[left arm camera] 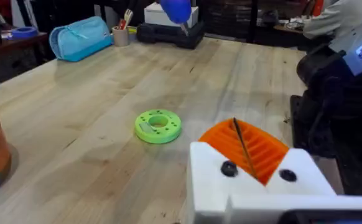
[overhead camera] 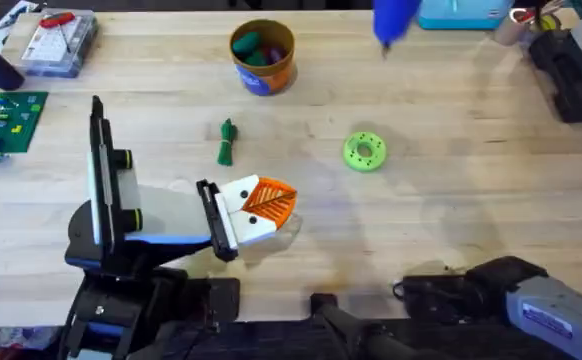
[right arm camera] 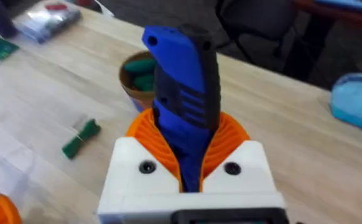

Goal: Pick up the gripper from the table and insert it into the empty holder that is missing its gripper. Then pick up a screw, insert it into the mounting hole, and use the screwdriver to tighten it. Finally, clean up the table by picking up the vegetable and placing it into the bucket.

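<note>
Table (overhead camera: 451, 200): pale wood planks, visible grain, matte.
Screwdriver (right arm camera: 184, 68): thick blue plastic cylinder with moulded grooves along one side. In the overhead view it (overhead camera: 393, 18) shows as a blurred blue shape at the top edge, right of centre, above the table.
Right gripper (right arm camera: 190, 124): white blocky body, orange ribbed pads clamped on either side of the screwdriver barrel, which stands up between them.
Right arm: dark base and grey-white link low along the lower right of the overhead frame.
Left gripper (overhead camera: 289, 197): white blocky mount, two dark screw heads, orange ribbed wedge pads. The pads are pressed together with only a thin dark seam between them (left arm camera: 238, 127) and nothing held.
Left arm: rises upright from the lower-left base, then bends and runs right, its tip low over the table just left of centre.
Vegetable (overhead camera: 227, 142): slim dark-green bundle tied at the middle, lying flat on the table above the left gripper and below the bucket; apart from both.
Bucket (overhead camera: 263, 70): round, orange-brown, blue label, upright at top centre; green pieces inside.
Ring (overhead camera: 364, 151): lime-green plastic disc with small holes, flat on the table right of centre, well apart from the left gripper.
Parts box (overhead camera: 59, 42): clear plastic, upper left corner.
</note>
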Controlling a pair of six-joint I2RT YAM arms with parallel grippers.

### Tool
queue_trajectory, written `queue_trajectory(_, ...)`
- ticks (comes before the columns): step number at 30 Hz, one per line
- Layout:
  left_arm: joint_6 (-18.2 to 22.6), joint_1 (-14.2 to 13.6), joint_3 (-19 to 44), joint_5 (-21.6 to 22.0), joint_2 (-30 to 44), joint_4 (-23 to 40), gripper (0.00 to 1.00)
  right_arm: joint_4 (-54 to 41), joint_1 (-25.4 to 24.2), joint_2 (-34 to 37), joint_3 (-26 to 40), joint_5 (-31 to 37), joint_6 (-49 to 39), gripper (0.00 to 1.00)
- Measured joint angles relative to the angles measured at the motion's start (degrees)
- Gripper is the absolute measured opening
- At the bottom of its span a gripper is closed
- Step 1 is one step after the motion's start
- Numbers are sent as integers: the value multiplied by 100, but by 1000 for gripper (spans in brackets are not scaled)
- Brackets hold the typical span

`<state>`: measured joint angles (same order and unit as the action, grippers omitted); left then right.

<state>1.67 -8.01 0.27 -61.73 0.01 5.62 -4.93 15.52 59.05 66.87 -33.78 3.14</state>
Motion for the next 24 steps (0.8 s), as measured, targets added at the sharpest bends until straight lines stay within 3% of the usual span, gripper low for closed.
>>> queue_trajectory(5, 0, 0, 0, 0, 0, 4, 16, 1005, 5, 624, 640, -892, 339, 107)
queue_trajectory(11, 0, 0, 0, -1, 0, 4, 16, 2390, 285, 989, 796, -1634, 991, 107)
queue_trajectory(24, 0, 0, 0, 0, -1, 5, 16, 3000, 1368, 1018, 796, -2162, 1466, 107)
